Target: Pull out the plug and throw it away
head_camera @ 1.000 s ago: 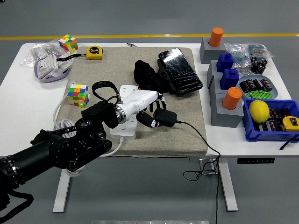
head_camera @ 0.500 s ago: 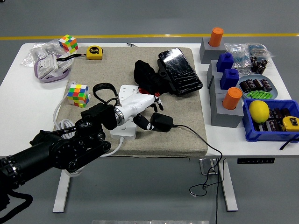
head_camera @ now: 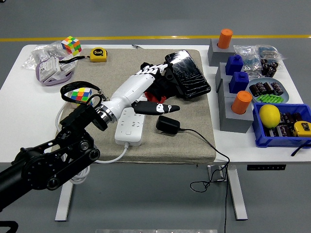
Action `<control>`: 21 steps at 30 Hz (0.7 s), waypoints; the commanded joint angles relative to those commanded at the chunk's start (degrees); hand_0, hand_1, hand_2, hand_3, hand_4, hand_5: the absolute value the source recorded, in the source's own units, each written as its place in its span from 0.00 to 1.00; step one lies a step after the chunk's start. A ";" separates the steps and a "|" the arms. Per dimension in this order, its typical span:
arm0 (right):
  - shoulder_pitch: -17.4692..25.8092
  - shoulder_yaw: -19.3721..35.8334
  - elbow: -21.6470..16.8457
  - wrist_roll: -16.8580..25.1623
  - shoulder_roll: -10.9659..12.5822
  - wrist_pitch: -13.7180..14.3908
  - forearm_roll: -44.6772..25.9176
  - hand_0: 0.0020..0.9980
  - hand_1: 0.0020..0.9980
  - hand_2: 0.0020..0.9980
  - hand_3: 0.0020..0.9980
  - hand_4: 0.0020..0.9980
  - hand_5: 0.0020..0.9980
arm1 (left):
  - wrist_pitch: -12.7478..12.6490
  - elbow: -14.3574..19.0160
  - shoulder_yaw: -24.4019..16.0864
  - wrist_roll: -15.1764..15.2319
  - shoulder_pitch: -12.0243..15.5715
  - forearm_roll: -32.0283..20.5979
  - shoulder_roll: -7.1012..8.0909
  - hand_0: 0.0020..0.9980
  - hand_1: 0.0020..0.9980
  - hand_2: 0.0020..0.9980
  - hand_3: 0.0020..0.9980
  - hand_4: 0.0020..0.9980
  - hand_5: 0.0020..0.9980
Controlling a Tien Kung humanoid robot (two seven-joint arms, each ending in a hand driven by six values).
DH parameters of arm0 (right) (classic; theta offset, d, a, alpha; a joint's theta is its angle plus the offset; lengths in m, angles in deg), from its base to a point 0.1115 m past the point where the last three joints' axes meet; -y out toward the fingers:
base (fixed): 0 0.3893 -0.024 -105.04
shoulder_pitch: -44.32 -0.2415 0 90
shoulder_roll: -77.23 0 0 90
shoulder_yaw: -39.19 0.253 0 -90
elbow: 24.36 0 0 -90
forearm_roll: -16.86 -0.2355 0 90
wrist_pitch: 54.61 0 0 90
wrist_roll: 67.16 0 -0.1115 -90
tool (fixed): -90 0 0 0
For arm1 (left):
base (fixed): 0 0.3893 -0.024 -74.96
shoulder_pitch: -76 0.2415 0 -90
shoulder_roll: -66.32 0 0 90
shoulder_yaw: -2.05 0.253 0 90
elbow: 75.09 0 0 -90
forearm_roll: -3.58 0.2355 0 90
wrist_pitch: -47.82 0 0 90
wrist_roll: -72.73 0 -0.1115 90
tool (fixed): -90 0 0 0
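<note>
The left hand (head_camera: 146, 87) is extended over the beige mat (head_camera: 194, 141), fingers spread apart and holding nothing; the thumb points right, toward the plug. The right hand is not in view.

The plug (head_camera: 167, 124), a black adapter block, lies free on the mat just to the right of the white power strip (head_camera: 130, 127). It is apart from the strip, so extraction appears complete. Its black cable (head_camera: 209, 143) trails right across the mat and drops over the table's near edge.

The power strip lies flat with sockets facing up, positioned lengthwise for a vertical pull. The plug rests on its side beside the strip, which suggests a release, not a placement.

The disposal step is judged not yet done, since the plug is on the mat. No waste container is visible. The trailing cable may snag on the table edge (head_camera: 252, 162) during removal.
</note>
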 joint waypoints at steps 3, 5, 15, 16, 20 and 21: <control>-0.09 0.08 -0.06 0.02 -0.01 0.03 -0.02 0.62 0.65 0.68 0.63 0.98 0.53 | 0.40 1.29 -1.40 -1.54 2.61 1.04 1.53 0.20 0.13 0.21 0.86 0.54 0.00; -0.22 0.07 -0.10 0.04 0.01 0.06 -0.05 0.62 0.65 0.68 0.63 0.98 0.53 | 1.89 1.30 -2.18 -2.90 4.30 1.91 2.38 0.20 0.13 0.21 0.86 0.54 0.00; -0.32 -0.28 -0.15 -0.02 0.22 0.07 -0.10 0.62 0.65 0.68 0.63 0.98 0.53 | 10.25 3.07 -4.31 -10.88 11.32 3.85 4.97 0.07 0.04 0.11 0.85 0.43 0.00; -0.30 -0.35 -0.16 -0.03 0.25 0.04 -0.13 0.62 0.65 0.68 0.63 0.98 0.53 | 10.83 3.62 -4.58 -11.38 11.81 3.92 5.12 0.07 0.04 0.11 0.85 0.43 0.00; -0.18 -0.24 -0.10 -0.08 0.28 0.01 -0.09 0.62 0.65 0.68 0.63 0.98 0.53 | 12.58 5.33 -4.64 -13.06 12.71 4.61 5.74 0.07 0.04 0.11 0.85 0.43 0.00; -0.16 -0.23 -0.12 -0.08 0.30 0.02 -0.10 0.62 0.65 0.68 0.63 0.98 0.53 | 13.07 5.56 -4.67 -13.57 12.85 4.97 5.87 0.05 0.04 0.11 0.84 0.47 0.00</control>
